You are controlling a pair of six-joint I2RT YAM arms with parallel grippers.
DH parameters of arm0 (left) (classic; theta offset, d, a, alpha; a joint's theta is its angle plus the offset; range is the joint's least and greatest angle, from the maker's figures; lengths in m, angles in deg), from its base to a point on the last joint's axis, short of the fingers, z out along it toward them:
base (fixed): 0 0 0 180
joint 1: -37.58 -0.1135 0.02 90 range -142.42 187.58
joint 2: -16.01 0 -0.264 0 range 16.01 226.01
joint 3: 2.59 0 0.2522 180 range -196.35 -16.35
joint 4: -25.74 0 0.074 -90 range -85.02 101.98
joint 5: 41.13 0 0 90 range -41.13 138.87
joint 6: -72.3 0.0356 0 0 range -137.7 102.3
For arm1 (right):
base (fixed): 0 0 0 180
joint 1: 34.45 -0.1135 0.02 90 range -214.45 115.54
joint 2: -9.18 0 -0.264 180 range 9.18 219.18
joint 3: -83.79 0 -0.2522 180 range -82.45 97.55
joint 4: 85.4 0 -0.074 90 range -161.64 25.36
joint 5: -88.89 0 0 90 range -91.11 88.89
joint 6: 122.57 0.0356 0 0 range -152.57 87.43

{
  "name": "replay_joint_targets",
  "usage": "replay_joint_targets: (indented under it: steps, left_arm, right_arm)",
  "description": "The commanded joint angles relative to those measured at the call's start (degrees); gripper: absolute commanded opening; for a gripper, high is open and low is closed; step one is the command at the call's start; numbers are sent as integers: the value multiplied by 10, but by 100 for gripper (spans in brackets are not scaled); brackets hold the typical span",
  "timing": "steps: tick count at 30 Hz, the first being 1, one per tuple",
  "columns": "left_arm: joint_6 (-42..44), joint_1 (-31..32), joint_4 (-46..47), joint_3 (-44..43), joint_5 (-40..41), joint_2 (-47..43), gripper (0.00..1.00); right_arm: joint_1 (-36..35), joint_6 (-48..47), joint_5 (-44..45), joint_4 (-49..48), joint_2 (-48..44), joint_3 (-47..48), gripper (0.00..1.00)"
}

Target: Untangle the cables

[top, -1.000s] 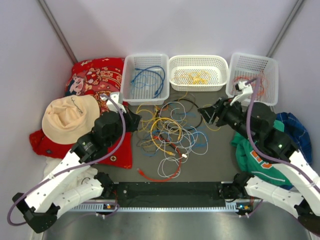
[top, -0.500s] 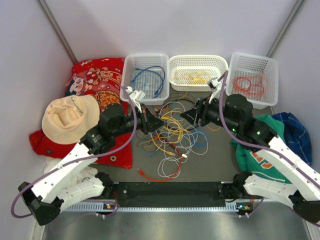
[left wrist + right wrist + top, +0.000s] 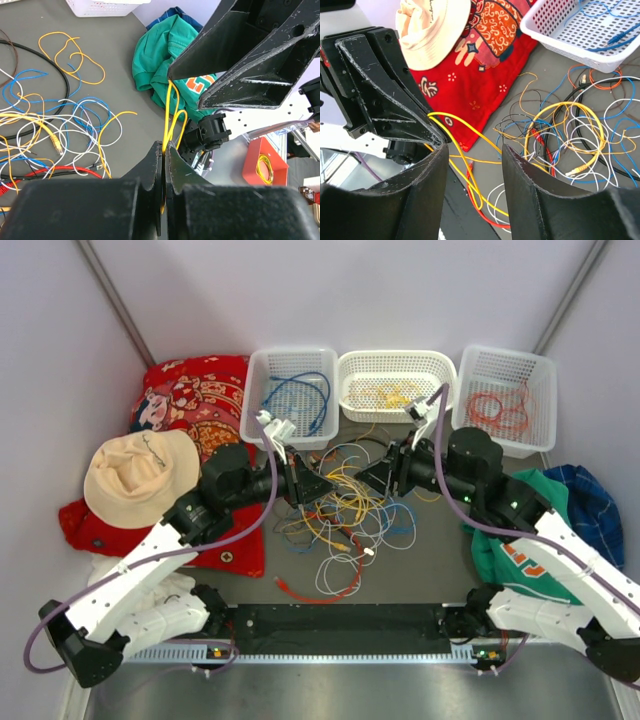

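Observation:
The cables (image 3: 340, 512) lie in a loose tangle of yellow, white, blue, red and black loops on the grey table between my two grippers. My left gripper (image 3: 322, 490) is shut on a yellow cable (image 3: 172, 112); in the left wrist view (image 3: 165, 146) the loop rises out of the closed jaws. My right gripper (image 3: 370, 480) is open and faces the left one closely. In the right wrist view (image 3: 475, 152) the same yellow cable (image 3: 461, 156) hangs between its spread jaws, touching neither.
Three white baskets stand at the back: the left (image 3: 251, 390) holds blue cables, the middle (image 3: 395, 417) yellow, the right (image 3: 505, 448) red-orange. A red cloth (image 3: 195, 395) and a hat (image 3: 140, 475) lie left; a green shirt (image 3: 500, 550) and a blue cloth (image 3: 590, 495) lie right.
Both arms have swung inward over the tangle, the right one coming away from the right basket. The left gripper now holds a raised yellow cable, with the right gripper's open jaws around its loop.

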Motion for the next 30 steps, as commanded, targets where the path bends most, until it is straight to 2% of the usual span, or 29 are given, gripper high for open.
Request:
replay_joint_targets:
  steps: [1, 7, 11, 18, 30]
  left_arm:
    - [8, 1, 30, -27, -6, 3, 0]
    - [25, 1, -6, -31, 15, 14, 0]
    - [19, 1, 0, -28, 7, 19, 0]
    - [18, 1, 9, -43, 5, 25, 0]
    - [15, 1, 29, -69, -18, 61, 0]
  right_arm:
    - [-8, -12, 5, -5, -25, 9, 47]
    - [-8, -13, 75, -27, -111, -25, 50]
    - [-7, -15, 32, 12, -97, -11, 50]
    - [-8, -1, -11, -8, -89, -45, 49]
    - [-8, 7, -24, -29, -73, -71, 48]
